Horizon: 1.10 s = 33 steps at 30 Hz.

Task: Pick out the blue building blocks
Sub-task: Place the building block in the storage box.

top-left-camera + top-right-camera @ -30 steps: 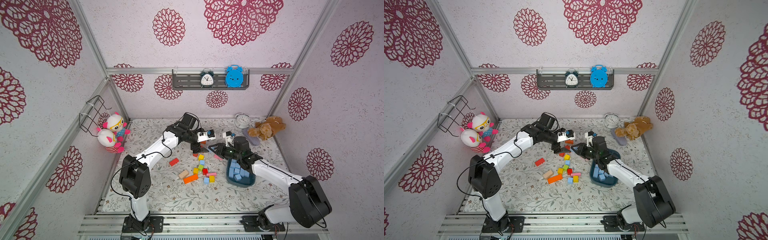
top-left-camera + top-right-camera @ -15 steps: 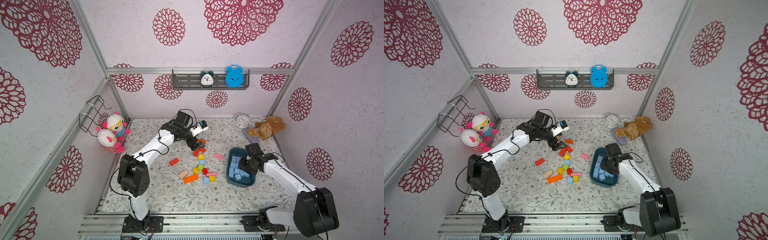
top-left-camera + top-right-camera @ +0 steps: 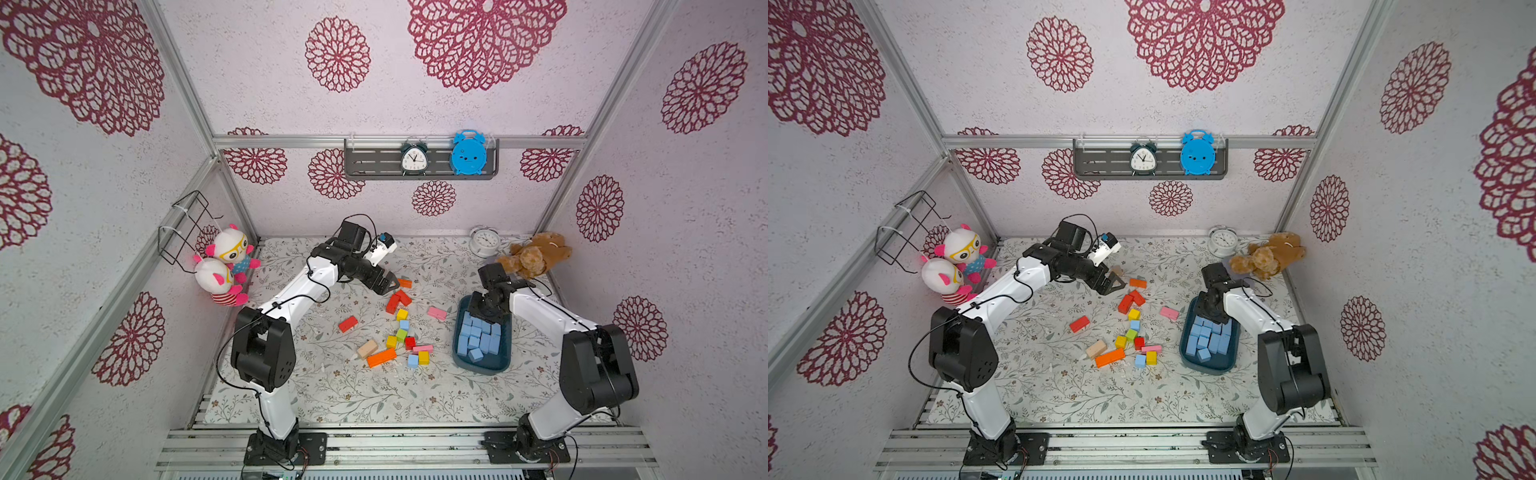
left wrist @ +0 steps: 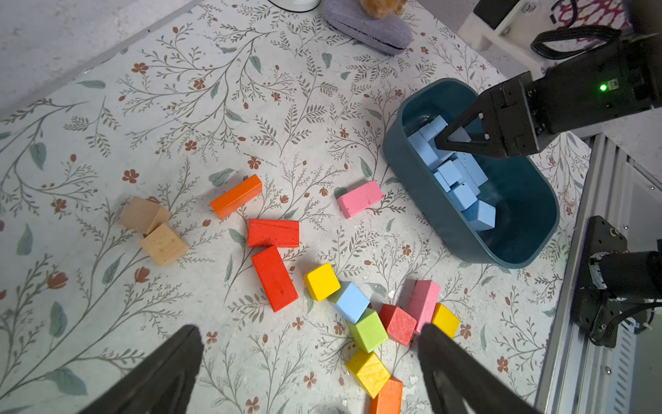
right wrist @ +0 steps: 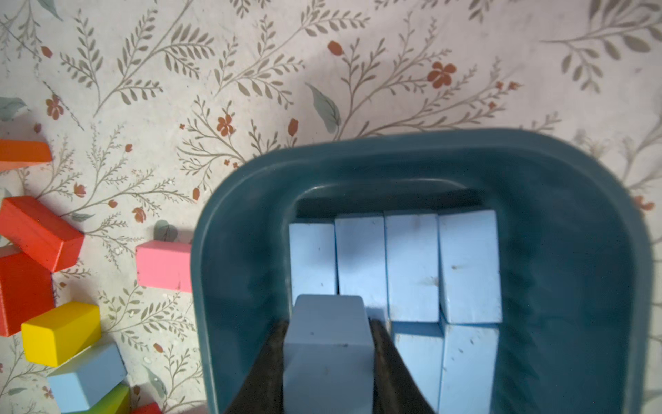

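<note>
Over dark teal rounded tub (image 5: 247, 215), pinches matte sky-blue block (image 5: 327, 351) in right gripper (image 5: 327, 324); holds left gripper (image 4: 308, 329) spread above coloured blocks (image 4: 274, 277).

Live from a lab test booth dressed as a nursery — aluminium frame (image 3: 291, 141), flowered wallpaper panels (image 3: 249, 83), clock shelf (image 3: 374, 162), plush toys (image 3: 227, 249), two robot arms (image 3: 299, 291) bolted to rails (image 3: 415, 446).

Left gripper (image 3: 391, 286) spread wide, angled down; right gripper (image 5: 328, 324) clamped, pointing down

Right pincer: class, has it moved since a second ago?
Yes. The right pincer, gripping a blue block, swung from the mat beside the teal tub to above the tub's far end.
</note>
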{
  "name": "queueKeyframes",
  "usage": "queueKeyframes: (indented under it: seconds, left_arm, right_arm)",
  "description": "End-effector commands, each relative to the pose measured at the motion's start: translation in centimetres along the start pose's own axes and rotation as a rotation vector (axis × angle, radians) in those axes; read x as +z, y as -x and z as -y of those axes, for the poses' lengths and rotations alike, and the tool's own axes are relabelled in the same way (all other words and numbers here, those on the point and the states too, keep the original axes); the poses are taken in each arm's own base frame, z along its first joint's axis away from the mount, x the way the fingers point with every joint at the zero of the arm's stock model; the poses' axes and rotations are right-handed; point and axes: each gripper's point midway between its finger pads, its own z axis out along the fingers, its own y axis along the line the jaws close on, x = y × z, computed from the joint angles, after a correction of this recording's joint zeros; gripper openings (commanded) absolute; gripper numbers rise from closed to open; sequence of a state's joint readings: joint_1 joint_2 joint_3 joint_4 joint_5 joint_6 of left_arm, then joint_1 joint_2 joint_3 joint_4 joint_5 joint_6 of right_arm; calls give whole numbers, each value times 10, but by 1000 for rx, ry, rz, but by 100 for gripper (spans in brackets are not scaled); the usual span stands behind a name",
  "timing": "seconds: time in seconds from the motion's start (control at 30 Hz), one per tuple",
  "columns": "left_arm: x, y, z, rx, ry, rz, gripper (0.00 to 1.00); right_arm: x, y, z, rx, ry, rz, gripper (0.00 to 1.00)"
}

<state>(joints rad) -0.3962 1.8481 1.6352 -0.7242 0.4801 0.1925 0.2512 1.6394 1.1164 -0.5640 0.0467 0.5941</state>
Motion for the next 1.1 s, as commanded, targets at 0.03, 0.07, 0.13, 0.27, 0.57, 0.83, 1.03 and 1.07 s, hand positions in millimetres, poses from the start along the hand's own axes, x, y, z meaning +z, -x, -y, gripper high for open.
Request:
queueKeyframes:
  seconds: [0.03,0.07,0.13,0.27,0.57,0.83,1.03,1.07]
  left_arm:
    - [9,-11,-6,-49,6,-34,98]
    - [10,-12,-7,-55,6,-35,98]
    - [11,-12,-7,-61,7,-32,98]
    - [14,-10,-10,-81,12,-20,97]
    - [16,-8,-14,-131,26,12,98]
    - [7,-26,-33,-270,60,45,98]
    - [-12,-61,-72,-445,117,102,99]
    - [-16,-69,-77,-467,131,111,100]
  right_arm:
    - [3,18,-14,-9,34,23,29]
    - [5,20,-15,-7,33,25,30]
    - [7,23,-15,-2,27,32,34]
    - [10,27,-17,2,36,53,35]
    - [4,31,-17,0,34,69,47]
    - [-48,27,-40,-87,71,149,48]
    - [-52,-18,-95,-260,133,87,49]
    - [-46,-27,-101,-277,128,65,50]
